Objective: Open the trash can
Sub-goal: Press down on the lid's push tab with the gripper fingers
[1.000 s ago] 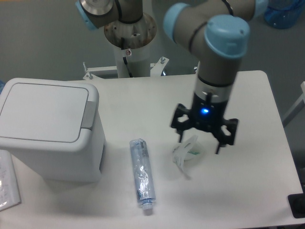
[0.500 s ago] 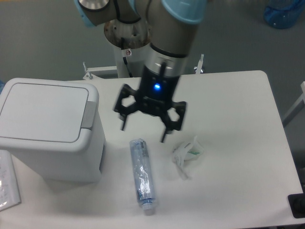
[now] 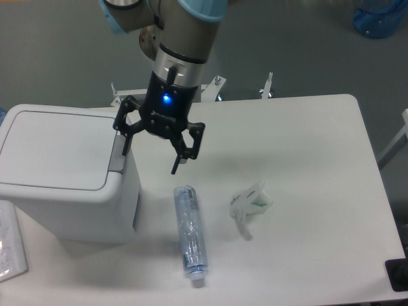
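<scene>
The trash can [image 3: 64, 175] is a large white boxy bin at the left of the table. Its flat lid [image 3: 57, 148] lies shut, with the grey push tab [image 3: 117, 155] at its right rim. My gripper [image 3: 151, 161] hangs open and empty just right of the bin's top edge. Its left finger [image 3: 125, 146] is over or right beside the grey tab; its right finger [image 3: 178, 164] hangs over the table.
A crushed clear plastic bottle [image 3: 190, 234] lies on the table in front of the gripper. A crumpled clear wrapper [image 3: 249, 203] lies to its right. A white tray shows at the bottom left.
The gripper has swung left across the table, from above the wrapper past the bottle to the right rim of the trash can. It stayed open. The lid has not moved.
</scene>
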Robot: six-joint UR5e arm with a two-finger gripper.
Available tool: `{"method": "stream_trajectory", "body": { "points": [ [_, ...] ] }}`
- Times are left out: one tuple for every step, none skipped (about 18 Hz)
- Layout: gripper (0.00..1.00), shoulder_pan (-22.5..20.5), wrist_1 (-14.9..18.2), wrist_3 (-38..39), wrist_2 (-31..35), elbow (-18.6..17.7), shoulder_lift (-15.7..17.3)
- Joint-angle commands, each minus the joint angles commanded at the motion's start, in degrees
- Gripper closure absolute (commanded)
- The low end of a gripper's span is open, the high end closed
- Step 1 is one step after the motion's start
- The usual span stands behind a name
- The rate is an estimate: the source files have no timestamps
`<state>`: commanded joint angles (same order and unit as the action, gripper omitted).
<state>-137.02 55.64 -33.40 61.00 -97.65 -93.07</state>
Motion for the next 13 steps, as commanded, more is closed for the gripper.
{"method": "stream_trajectory", "body": {
  "points": [
    [0.00,0.0,-0.4,-0.1,0.0,0.2,-0.2],
    [0.00,0.0,-0.8,-0.1,0.0,0.3,-0.3],
    [0.00,0.0,-1.0,0.0,0.0,0.4,-0.3],
    [0.00,0.0,-1.1,0.0,0.0,0.6,-0.4],
    [0.00,0.0,-1.1,0.0,0.0,0.8,-0.4],
    [0.00,-0.1,-1.1,0.0,0.0,0.8,-0.4],
    [0.00,0.0,-1.1,0.0,0.1,0.7,-0.4],
    [0.00,0.0,-1.1,0.0,0.1,0.6,-0.4],
    [0.00,0.0,-1.1,0.1,0.1,0.5,-0.4],
    [0.00,0.0,-1.1,0.2,0.1,0.4,-0.4],
    [0.00,0.0,-1.1,0.3,0.1,0.4,-0.4],
    [0.00,0.0,-1.1,0.4,0.1,0.2,-0.4],
    [0.00,0.0,-1.1,0.4,0.0,0.0,-0.4]
  ]
}}
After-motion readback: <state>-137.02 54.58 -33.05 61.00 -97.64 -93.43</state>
